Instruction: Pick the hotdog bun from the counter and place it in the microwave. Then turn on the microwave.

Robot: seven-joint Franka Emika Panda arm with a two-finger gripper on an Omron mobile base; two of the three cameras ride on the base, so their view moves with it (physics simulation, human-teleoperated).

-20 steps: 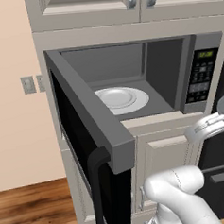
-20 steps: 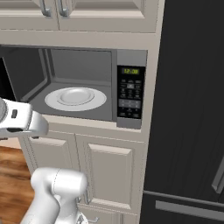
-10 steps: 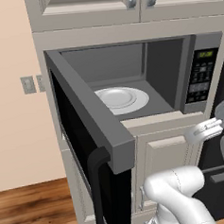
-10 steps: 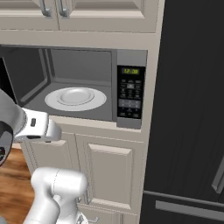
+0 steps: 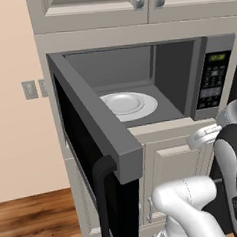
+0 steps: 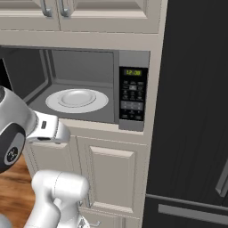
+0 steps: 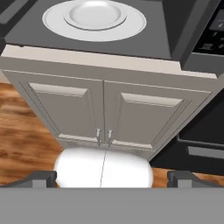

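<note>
**A:** What do we have in front of us?

**B:** We face the microwave (image 5: 139, 104), built into a column of cream cabinets. Its door (image 5: 100, 157) hangs wide open, swung out toward us on the left, black glass and black bar handle on its outer face. Inside, a white plate (image 6: 76, 99) lies flat on the grey floor of the cavity, with nothing on it. The keypad (image 6: 133, 100) sits to the right of the cavity, a green display at its top.

**A:** And the gripper?

**B:** In the hand view we see its two dark fingertips (image 7: 41, 178) at the lower corners, spread far apart, with nothing between them. The gripper (image 7: 111, 178) looks at the pair of cabinet doors (image 7: 105, 113) below the microwave, and the plate shows at the top of that view.

**A:** Where is the hotdog bun?

**B:** We cannot find it; neither the microwave cavity nor the jaws hold it.

**A:** Anything else nearby?

**B:** A tall black fridge (image 6: 191, 111) stands just right of the microwave column, wood flooring (image 5: 32, 221) lies below, and a wall switch (image 5: 29, 89) sits on the beige wall to the left.
</note>
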